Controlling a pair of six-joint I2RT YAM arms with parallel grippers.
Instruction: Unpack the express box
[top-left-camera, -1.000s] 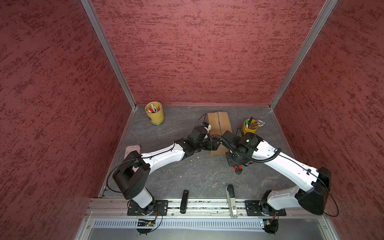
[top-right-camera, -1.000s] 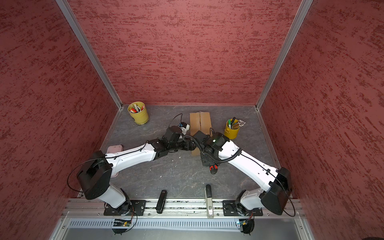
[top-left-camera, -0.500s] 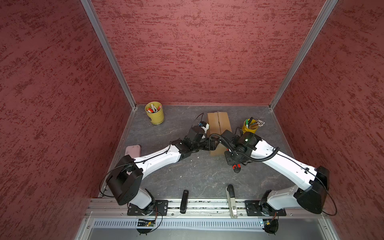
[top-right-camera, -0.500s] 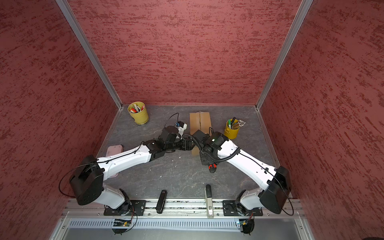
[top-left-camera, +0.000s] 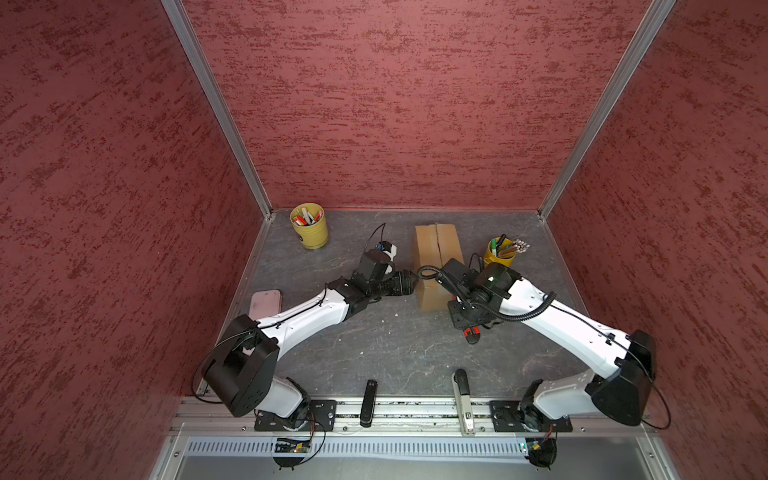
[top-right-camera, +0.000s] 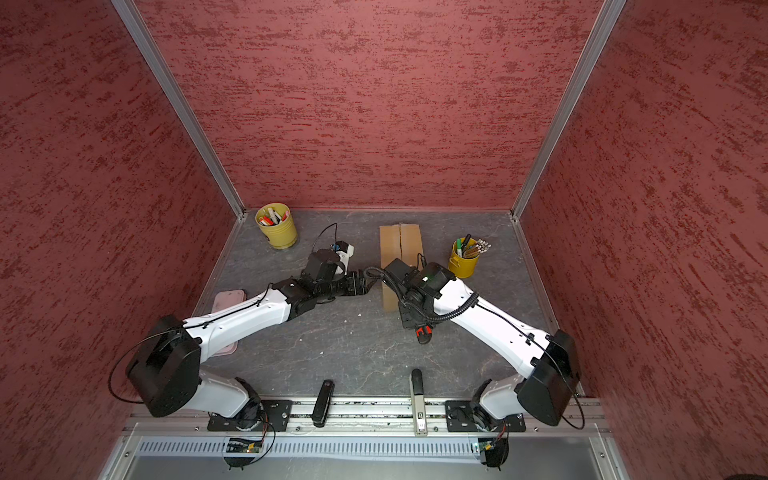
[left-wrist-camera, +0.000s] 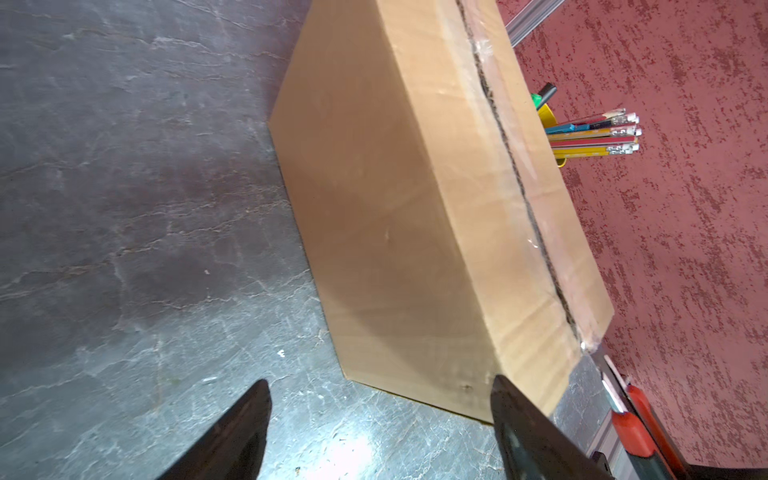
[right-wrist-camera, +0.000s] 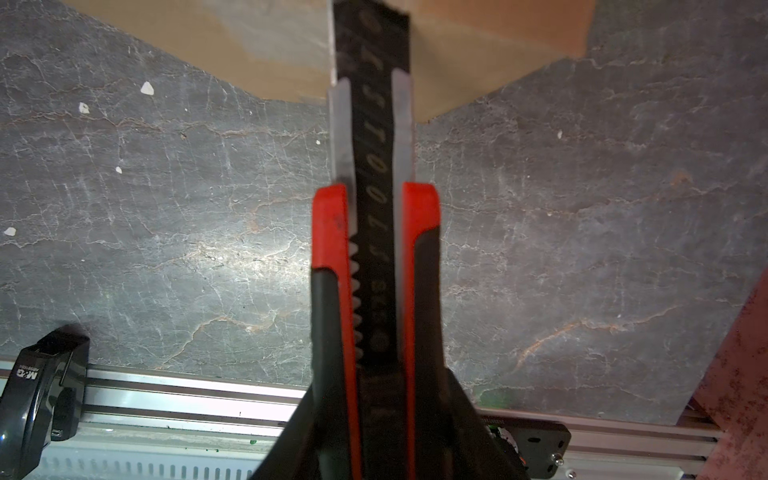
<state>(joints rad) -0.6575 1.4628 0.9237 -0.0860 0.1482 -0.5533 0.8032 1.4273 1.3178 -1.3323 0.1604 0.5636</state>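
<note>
Brown cardboard, the express box lies toward the back of the table; my left gripper is spread wide, empty, beside its near corner; my right gripper clamps a red-black utility knife.

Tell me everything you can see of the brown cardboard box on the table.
The express box is a plain brown corrugated carton, oblong, lying flat on the grey table, its long axis pointing to the back wall. Its top flaps lie shut; glossy clear tape runs along the centre seam. The utility knife in the right gripper points at the seam's near end. The left gripper, fingers open, faces its left side wall; contact cannot be told.
</note>
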